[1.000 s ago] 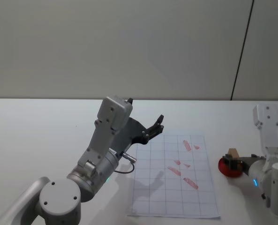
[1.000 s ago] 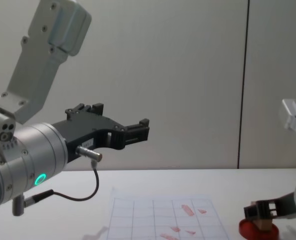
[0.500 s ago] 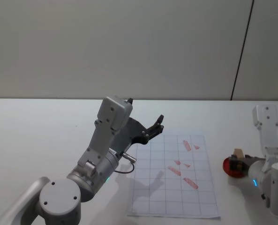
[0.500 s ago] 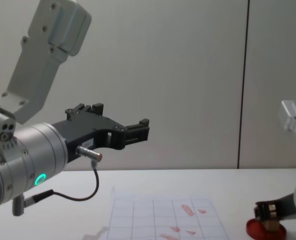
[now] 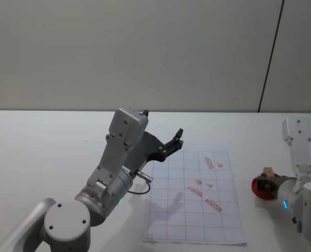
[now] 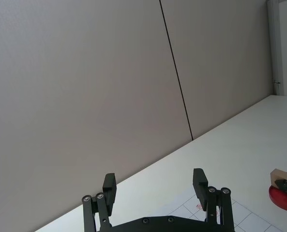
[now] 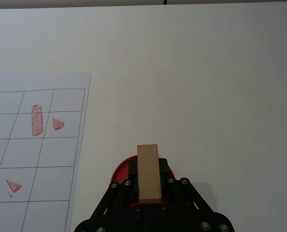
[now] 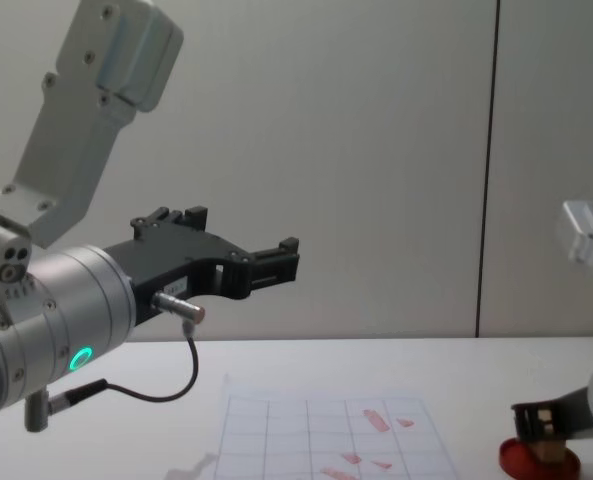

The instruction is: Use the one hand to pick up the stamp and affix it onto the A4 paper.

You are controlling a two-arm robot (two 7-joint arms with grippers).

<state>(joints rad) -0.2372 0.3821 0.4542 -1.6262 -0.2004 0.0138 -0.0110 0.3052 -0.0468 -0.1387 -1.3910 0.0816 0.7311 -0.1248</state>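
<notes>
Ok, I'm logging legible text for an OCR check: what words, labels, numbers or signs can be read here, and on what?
No text here can be read.
Red stamp marks on the A4 paper: seal-like patterns, too small to read.
The stamp, held in the right gripper: plain wooden faces, no lettering visible.
</notes>
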